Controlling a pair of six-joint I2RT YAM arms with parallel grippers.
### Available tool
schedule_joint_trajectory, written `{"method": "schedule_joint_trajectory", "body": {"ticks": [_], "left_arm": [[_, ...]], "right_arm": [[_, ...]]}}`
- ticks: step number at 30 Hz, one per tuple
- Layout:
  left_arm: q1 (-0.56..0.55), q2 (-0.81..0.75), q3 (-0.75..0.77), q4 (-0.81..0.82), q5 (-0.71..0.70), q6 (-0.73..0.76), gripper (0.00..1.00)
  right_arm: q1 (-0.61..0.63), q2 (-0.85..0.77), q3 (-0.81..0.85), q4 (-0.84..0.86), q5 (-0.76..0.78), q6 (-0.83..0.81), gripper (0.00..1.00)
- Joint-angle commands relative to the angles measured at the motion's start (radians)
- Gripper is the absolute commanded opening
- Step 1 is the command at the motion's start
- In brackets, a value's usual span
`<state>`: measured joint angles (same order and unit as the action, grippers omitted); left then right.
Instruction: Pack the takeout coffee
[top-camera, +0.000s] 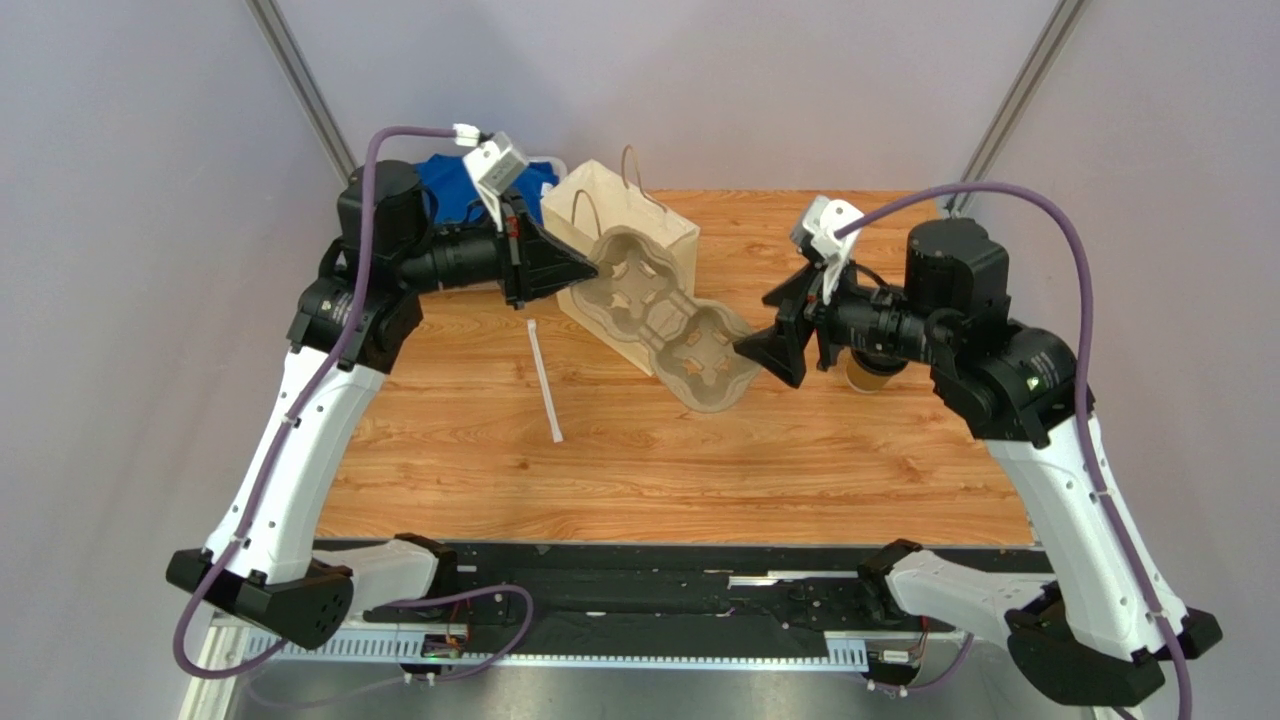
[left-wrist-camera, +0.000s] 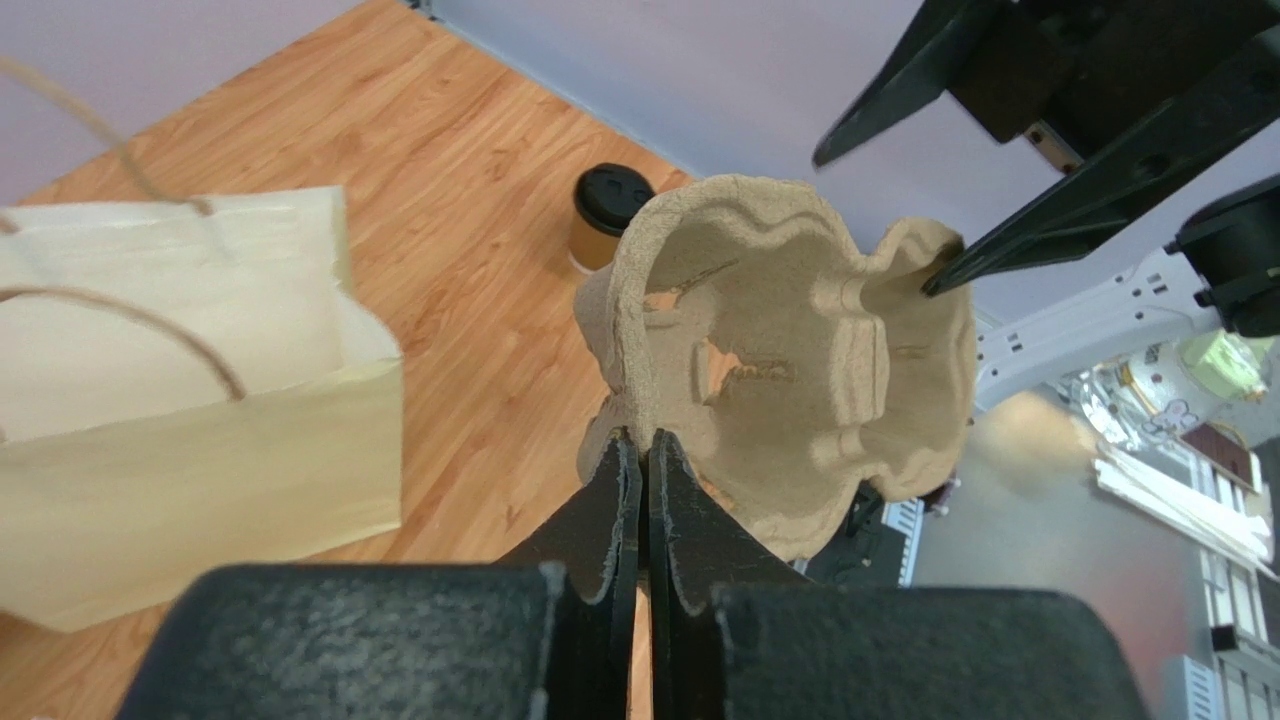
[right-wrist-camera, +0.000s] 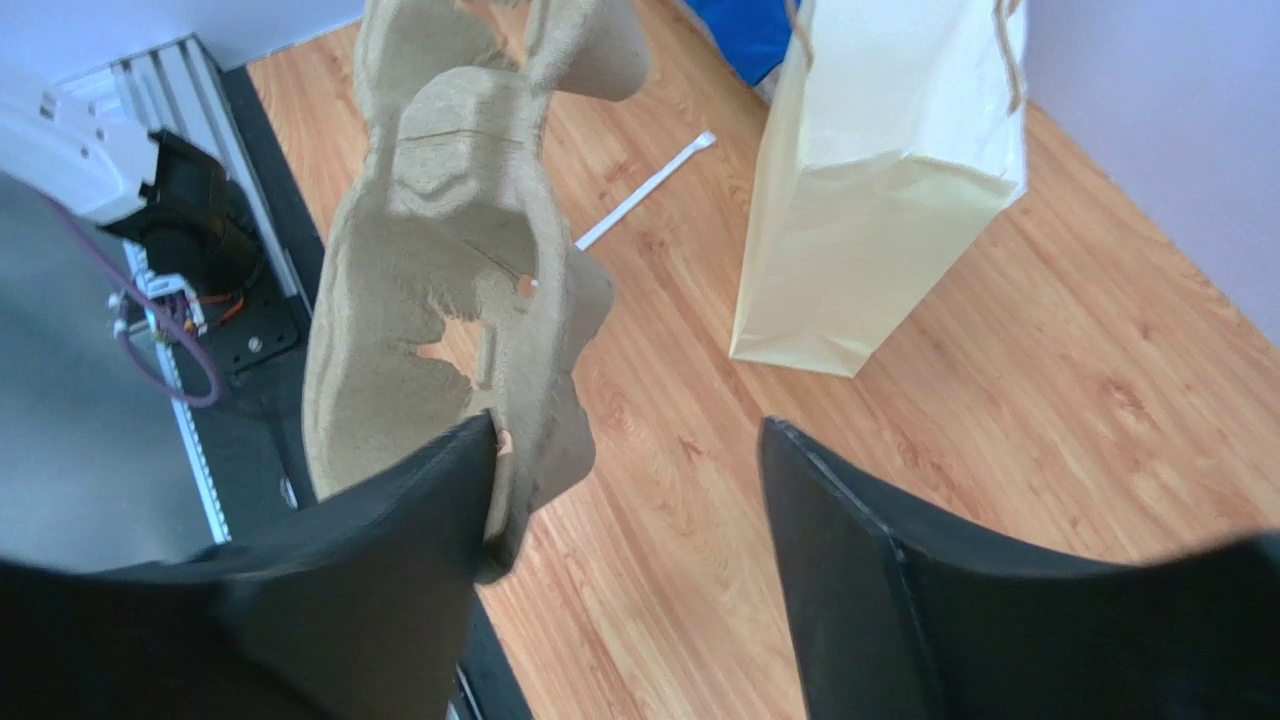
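A light wooden table (top-camera: 676, 450) stands between plain grey walls (top-camera: 150, 225), with an upright cream paper bag (left-wrist-camera: 226, 450) at its far side. A blue object (top-camera: 451, 188) beside the bag is mostly hidden by the left arm. The takeout coffee (left-wrist-camera: 609, 218), a small brown paper cup with a black lid, stands well right of the bag. In the top view the right arm largely covers it. The left gripper (left-wrist-camera: 646, 450) is clamped on a grey-brown moulded pulp tray (top-camera: 669, 323) in front of the bag. The right gripper (right-wrist-camera: 628, 435) is spread, with one finger touching the tray.
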<state>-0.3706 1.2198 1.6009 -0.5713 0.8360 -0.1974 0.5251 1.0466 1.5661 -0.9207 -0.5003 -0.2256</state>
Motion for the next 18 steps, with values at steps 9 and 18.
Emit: {"method": "schedule_joint_trajectory", "body": {"ticks": [9,18], "left_arm": [[0.287,-0.196,-0.196,0.148,0.221,-0.122,0.0],[0.582,-0.307,-0.386,0.489,0.307,-0.538,0.0]], "right_arm": [[-0.277,0.372,0.541,0.025,-0.182,0.071,0.93],[-0.202,0.774,0.805,0.026,-0.017,0.025,0.92]]}}
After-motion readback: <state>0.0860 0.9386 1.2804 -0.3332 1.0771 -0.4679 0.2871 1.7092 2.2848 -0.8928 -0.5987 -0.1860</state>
